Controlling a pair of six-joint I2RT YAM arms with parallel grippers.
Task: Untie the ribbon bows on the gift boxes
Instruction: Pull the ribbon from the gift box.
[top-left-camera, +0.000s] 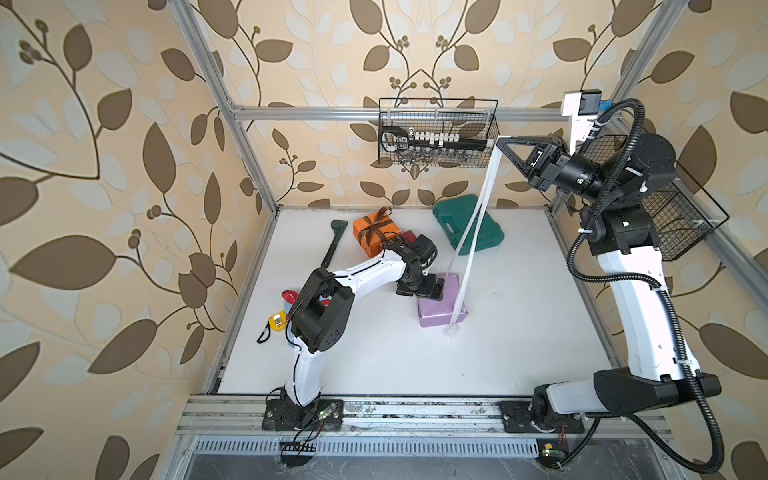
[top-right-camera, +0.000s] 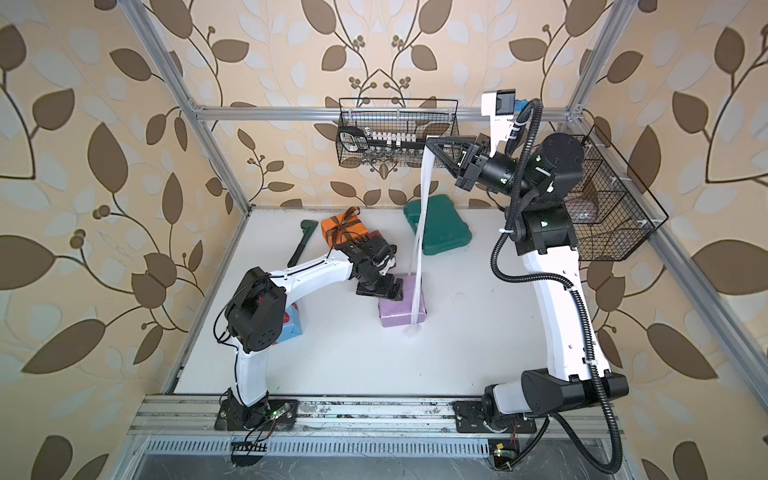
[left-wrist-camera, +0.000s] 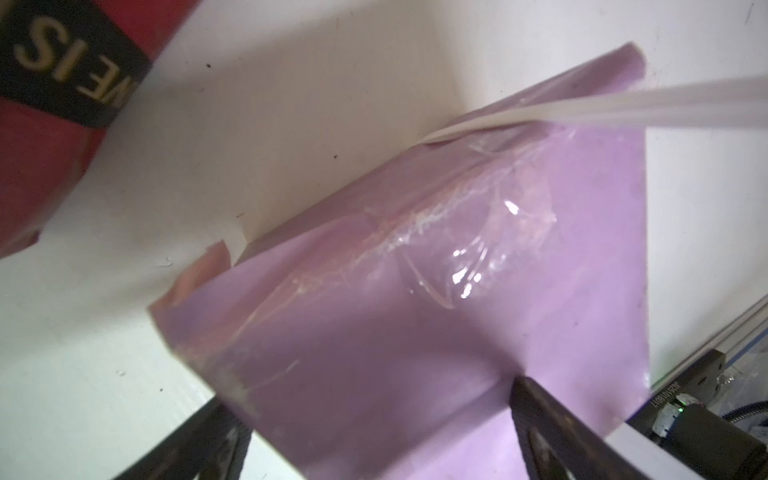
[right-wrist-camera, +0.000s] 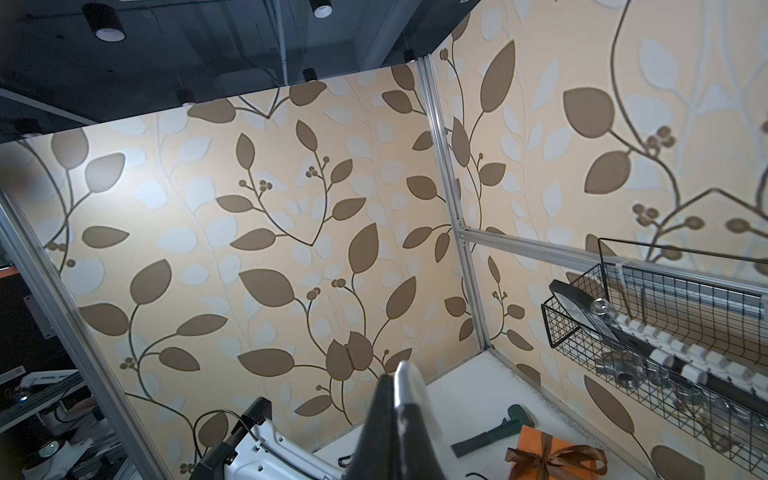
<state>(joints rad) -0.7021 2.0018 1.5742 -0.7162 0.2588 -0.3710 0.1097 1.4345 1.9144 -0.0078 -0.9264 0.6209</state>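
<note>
Right gripper pinching white ribbon, untied, stretched above lilac box

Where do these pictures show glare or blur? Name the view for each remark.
Left wrist view: glare spots on the tape on the lilac box, white ribbon blurred. Right wrist view: the right gripper close and out of focus, wallpaper sharp. Both top views: even light, no glare on the table.
</note>
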